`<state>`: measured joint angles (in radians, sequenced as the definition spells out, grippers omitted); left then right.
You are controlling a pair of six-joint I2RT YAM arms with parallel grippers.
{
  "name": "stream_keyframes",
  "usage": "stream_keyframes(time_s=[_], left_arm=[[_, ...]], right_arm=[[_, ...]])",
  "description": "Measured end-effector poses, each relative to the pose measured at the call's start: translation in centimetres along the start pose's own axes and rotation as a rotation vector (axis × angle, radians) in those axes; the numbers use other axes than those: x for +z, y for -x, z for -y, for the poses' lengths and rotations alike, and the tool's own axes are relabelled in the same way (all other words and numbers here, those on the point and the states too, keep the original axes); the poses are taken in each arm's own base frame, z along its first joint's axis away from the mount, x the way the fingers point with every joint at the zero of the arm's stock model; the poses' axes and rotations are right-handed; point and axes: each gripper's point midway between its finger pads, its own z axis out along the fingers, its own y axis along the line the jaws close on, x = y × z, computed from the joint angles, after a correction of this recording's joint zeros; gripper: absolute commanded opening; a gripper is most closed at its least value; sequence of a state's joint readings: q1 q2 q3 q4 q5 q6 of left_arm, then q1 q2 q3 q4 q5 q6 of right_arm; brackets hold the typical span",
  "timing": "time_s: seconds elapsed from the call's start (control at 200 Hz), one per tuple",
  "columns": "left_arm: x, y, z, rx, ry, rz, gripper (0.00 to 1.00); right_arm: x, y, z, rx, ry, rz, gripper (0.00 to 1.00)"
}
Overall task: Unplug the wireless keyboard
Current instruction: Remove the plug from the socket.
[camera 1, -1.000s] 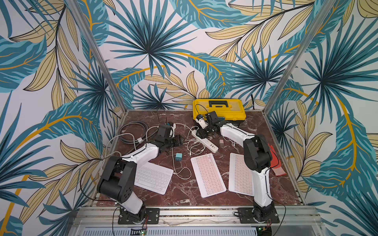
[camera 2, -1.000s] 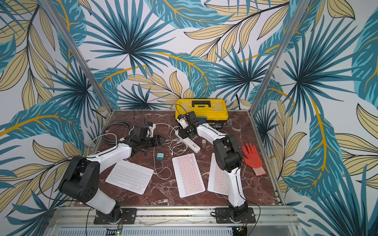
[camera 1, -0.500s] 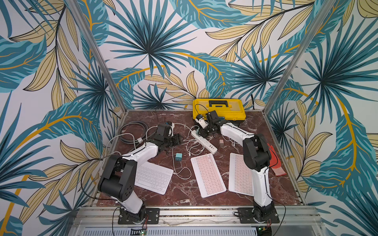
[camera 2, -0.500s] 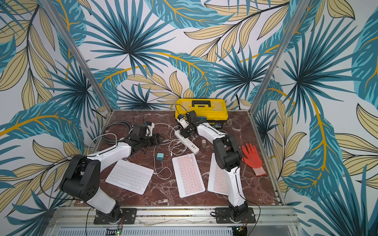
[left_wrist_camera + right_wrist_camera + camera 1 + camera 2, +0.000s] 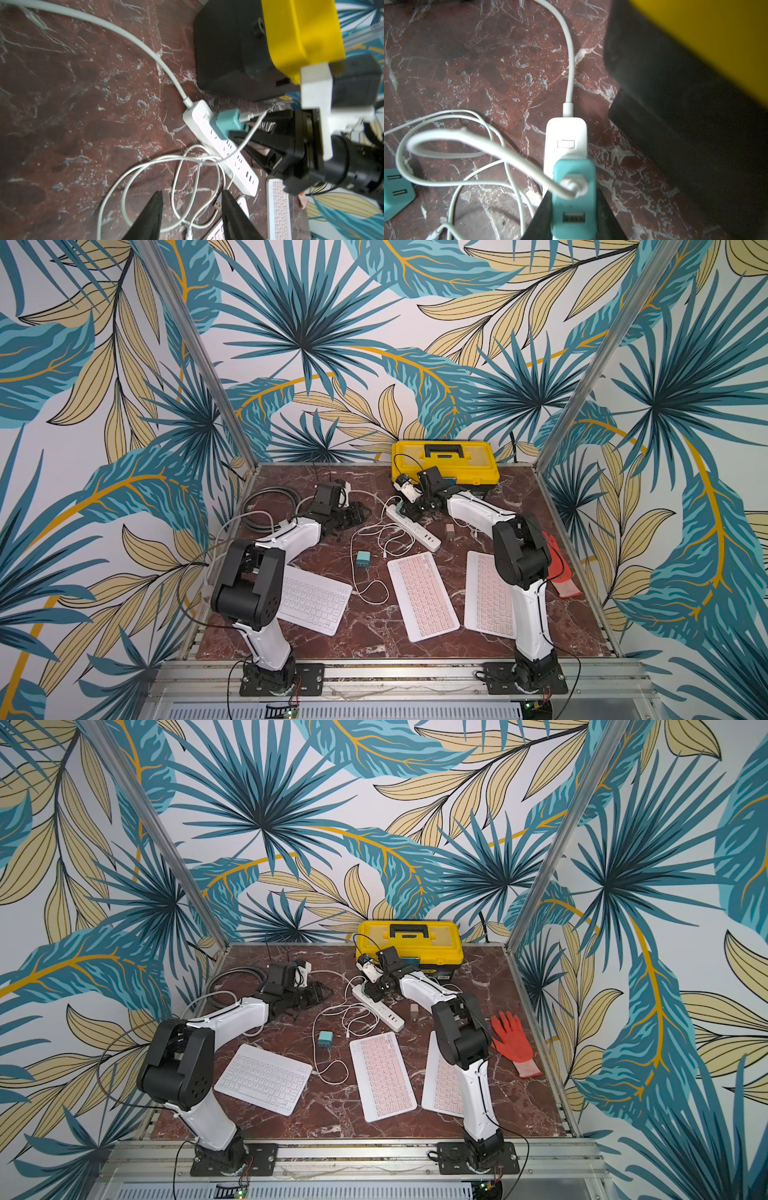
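3 keyboards lie on the near side of the power strip (image 5: 411, 526): a white keyboard (image 5: 311, 601), a pink keyboard (image 5: 422, 597) and a second pink keyboard (image 5: 484, 593). I cannot tell which one the white cable (image 5: 145, 166) feeds. The strip lies slantwise, its long axis running from its switch end toward the pink keyboard.

The right gripper (image 5: 574, 192) is clamped on the teal charger (image 5: 571, 168), 1 finger on each flank, and the charger stands plugged in right beside the strip's switch. So the pull, I'd say, goes straight up off the strip's face, square to that long axis.

The left gripper (image 5: 192, 193) hangs with jaws apart over the white cable's loops, just beside the strip and handy to pin it down.
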<state>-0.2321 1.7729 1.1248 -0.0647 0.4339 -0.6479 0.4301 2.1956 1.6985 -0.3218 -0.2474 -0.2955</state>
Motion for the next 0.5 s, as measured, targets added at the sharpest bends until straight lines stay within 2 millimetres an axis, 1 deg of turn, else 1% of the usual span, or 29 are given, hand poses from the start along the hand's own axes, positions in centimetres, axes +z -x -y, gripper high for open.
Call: stream_keyframes(time_s=[0.11, 0.205, 0.32, 0.421, 0.501], left_arm=[[1.6, 1.0, -0.5, -0.084, -0.036, -0.037, 0.42], [3.1, 1.1, -0.2, -0.142, -0.085, -0.09, 0.41], [4.4, 0.2, 0.3, -0.19, -0.133, -0.158, 0.41], [4.9, -0.8, 0.5, -0.216, -0.151, -0.202, 0.4], [5.2, -1.3, 0.5, -0.236, -0.149, -0.217, 0.39]], right_arm=[[0.2, 0.3, -1.0, -0.033, 0.018, 0.011, 0.22], [0.4, 0.6, -2.0, -0.052, 0.043, 0.017, 0.22], [0.5, 1.0, -2.8, -0.061, 0.058, 0.022, 0.22], [0.9, 1.6, -2.9, -0.059, 0.067, 0.034, 0.22], [1.4, 1.7, -3.0, -0.052, 0.075, 0.036, 0.22]])
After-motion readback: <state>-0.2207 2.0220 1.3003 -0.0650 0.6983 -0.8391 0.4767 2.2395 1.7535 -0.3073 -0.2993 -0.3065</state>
